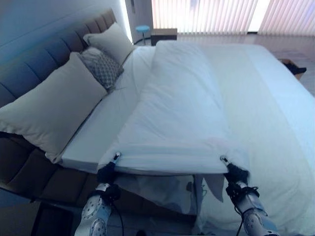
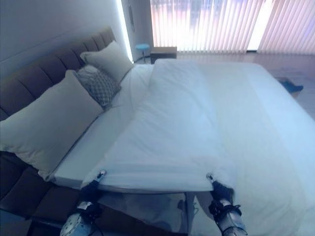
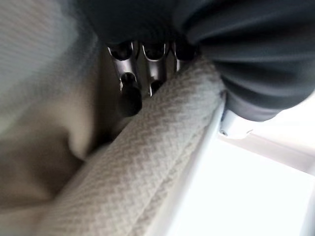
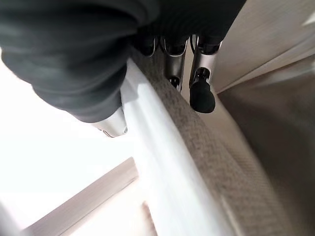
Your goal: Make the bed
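Left eye view puts both hands at the near edge of the bed [image 1: 98,132], each gripping the folded edge of the white duvet [image 1: 187,113]. The left robot hand [image 1: 107,172] has its fingers [image 3: 129,93] curled under the woven hem, with the thumb over the top, so the cloth is pinched. The right robot hand [image 1: 235,173] does likewise, its fingers [image 4: 201,93] under the edge at the other corner. Most of each palm is in view outside the fabric. The duvet lies down the middle of the bed, doubled back, with bare sheet [image 1: 106,118] between it and the pillows. Two large pillows [image 1: 54,113] lean on the padded headboard [image 1: 34,64], a small patterned cushion [image 1: 102,66] between them. Beyond the far corner stand a round blue stool [image 1: 142,29] and vertical blinds [image 1: 221,15]. A dark thing on the floor to the right is cut off by the bed.
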